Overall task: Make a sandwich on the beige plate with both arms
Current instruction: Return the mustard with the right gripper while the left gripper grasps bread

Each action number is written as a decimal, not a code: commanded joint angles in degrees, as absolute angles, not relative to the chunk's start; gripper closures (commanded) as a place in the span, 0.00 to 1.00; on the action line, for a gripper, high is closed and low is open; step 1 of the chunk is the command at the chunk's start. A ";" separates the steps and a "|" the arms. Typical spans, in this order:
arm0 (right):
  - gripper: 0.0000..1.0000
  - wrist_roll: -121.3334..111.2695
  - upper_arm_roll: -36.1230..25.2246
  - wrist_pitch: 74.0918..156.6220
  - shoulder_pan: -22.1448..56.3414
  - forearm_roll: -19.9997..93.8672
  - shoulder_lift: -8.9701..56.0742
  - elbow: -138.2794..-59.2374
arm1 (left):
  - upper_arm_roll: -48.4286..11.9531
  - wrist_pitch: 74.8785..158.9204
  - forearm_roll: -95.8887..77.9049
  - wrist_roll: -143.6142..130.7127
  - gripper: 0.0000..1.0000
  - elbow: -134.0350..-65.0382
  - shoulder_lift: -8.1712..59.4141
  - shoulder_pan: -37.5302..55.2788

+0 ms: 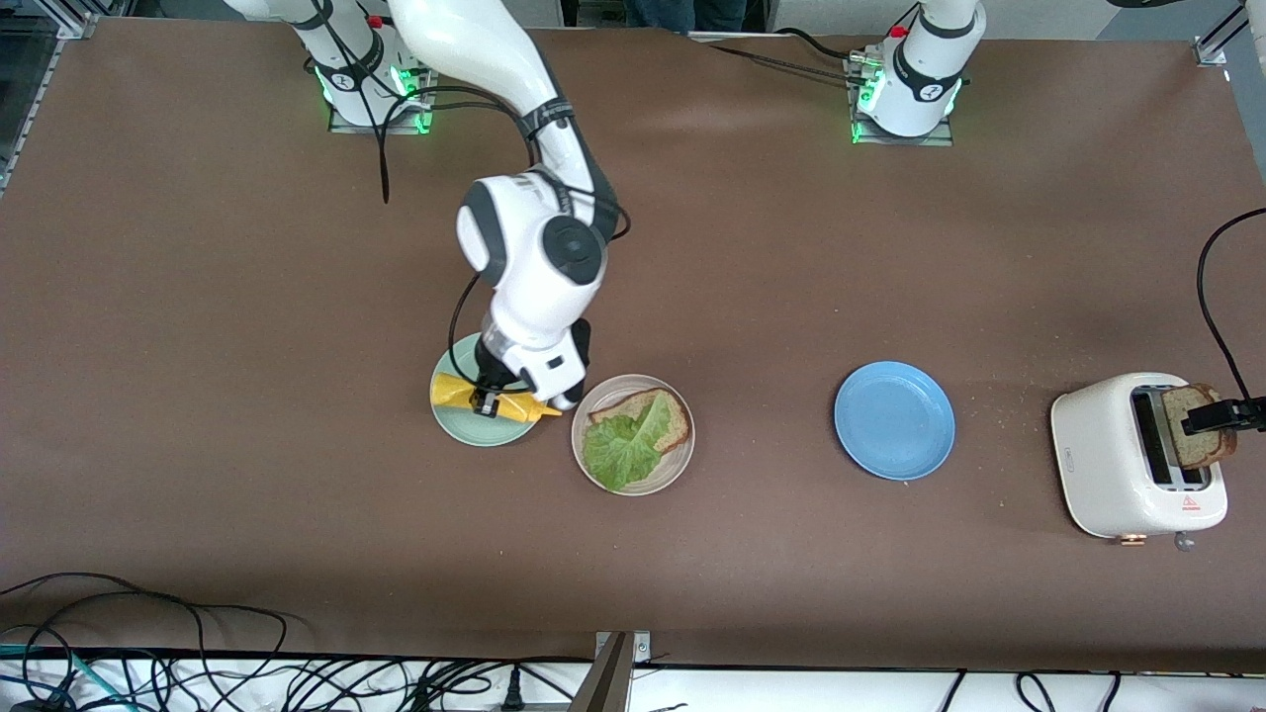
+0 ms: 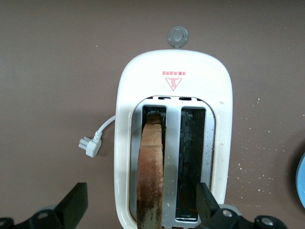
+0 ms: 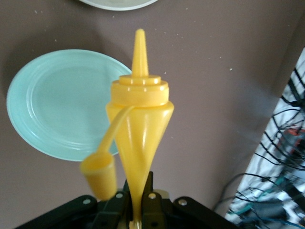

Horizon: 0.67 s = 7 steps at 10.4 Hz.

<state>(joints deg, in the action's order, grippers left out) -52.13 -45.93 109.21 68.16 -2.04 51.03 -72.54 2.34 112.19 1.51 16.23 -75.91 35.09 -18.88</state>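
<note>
The beige plate (image 1: 681, 457) holds one slice of brown bread (image 1: 665, 410) with a green lettuce leaf (image 1: 623, 445) on it. A second bread slice (image 1: 1192, 440) (image 2: 151, 176) stands in a slot of the white toaster (image 1: 1108, 465) (image 2: 174, 95). My left gripper (image 1: 1209, 419) (image 2: 142, 207) is over the toaster, open, with one finger on each side of that slice and clear of it. My right gripper (image 1: 487, 400) (image 3: 140, 210) is shut on a yellow squeeze bottle (image 1: 450, 393) (image 3: 139, 124). The bottle lies sideways over the mint green plate (image 1: 465, 427) (image 3: 62, 109), nozzle toward the beige plate, cap (image 3: 97, 174) dangling open.
A blue plate (image 1: 894, 420) sits between the beige plate and the toaster. The toaster's white plug (image 2: 89, 145) lies on the table beside it. A black cable (image 1: 1212, 297) hangs near the toaster. Cables run along the table edge nearest the front camera.
</note>
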 commanded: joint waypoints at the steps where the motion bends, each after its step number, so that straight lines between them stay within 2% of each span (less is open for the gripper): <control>1: 1.00 -49.49 -46.94 109.60 71.63 -7.99 53.00 -71.63 | 2.29 112.32 1.49 17.40 0.00 -75.59 35.16 -19.07; 4: 1.00 -50.45 -47.11 111.45 72.24 -4.51 52.04 -71.63 | 2.29 112.32 1.49 17.40 0.00 -75.67 35.16 -19.07; 7: 1.00 -56.49 -48.60 111.62 67.70 12.16 50.37 -71.72 | 2.29 112.32 1.49 17.40 0.00 -75.67 35.16 -18.99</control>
<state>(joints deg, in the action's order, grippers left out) -52.24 -48.22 111.68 70.73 6.13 51.91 -72.31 2.32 112.19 1.51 16.23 -75.91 35.15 -18.88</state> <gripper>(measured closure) 0.916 0.000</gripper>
